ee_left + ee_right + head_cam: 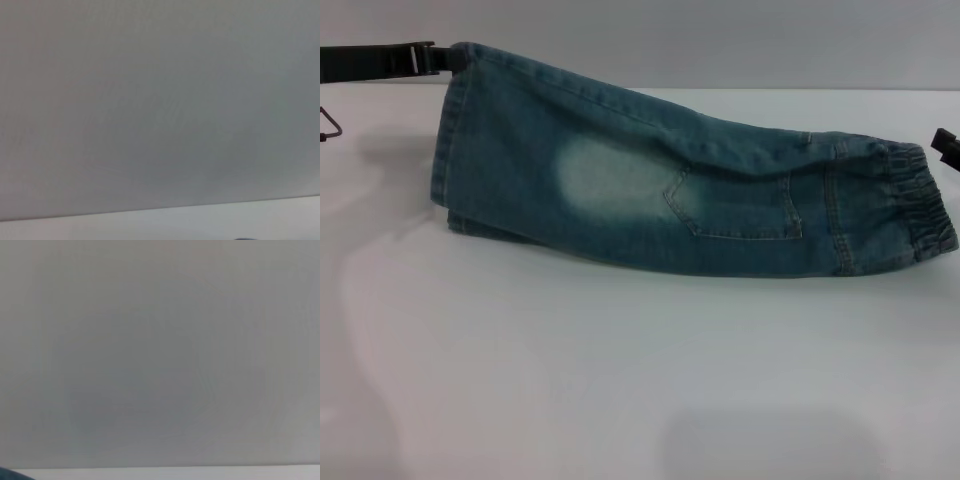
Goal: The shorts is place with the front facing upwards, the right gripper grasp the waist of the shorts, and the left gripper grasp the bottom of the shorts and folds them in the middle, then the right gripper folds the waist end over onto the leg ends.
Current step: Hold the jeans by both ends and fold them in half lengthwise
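Head view: we see the denim shorts (660, 195) stretched sideways from our left gripper toward our right one, folded lengthwise so one leg lies over the other. The left gripper (438, 57) reaches in from the left edge, raised above the white table (620, 380), and is clamped on the upper corner of the bottom of the shorts (455, 150); from that pinch the straight stitched hems hang down below the gripper, with their lower corner resting on the table. From there the fabric runs away toward our right side, sagging as it goes, past a faded patch (610, 175) and a stitched pocket (740, 205).

The waist of the shorts (915, 205), the crinkled elastic band, sits just beside the right gripper (946, 148), of which only a dark tip shows at the right edge. It seems to touch the upper corner of the band, but its fingers are not closed on the cloth, though we cannot tell whether they are apart.

Both wrist views give us only a plain grey wall above a pale strip of table, with neither gripper nor shorts clearly visible.
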